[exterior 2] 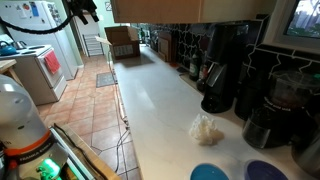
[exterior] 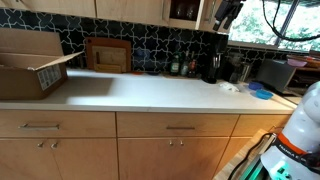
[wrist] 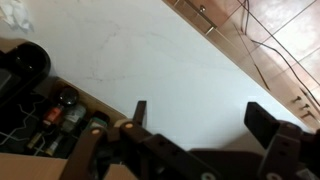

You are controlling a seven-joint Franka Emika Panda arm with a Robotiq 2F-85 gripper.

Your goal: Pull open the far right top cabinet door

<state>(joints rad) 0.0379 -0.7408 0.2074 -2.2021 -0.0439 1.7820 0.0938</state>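
Gripper: the gripper (wrist: 200,118) is up high over the counter (exterior: 150,90), jaws spread wide, nothing between them.
Door: the far right top cabinet door (exterior: 204,11) is at the top edge in an exterior view, just beside the gripper, with a dark interior next to it. Whether they touch cannot be told.
Box: the cardboard box (exterior: 30,65) is at the counter's far end with its flaps up, contents hidden.
Dish: a blue dish (exterior 2: 208,172) is near the coffee maker (exterior 2: 222,70), and its contents are unclear.
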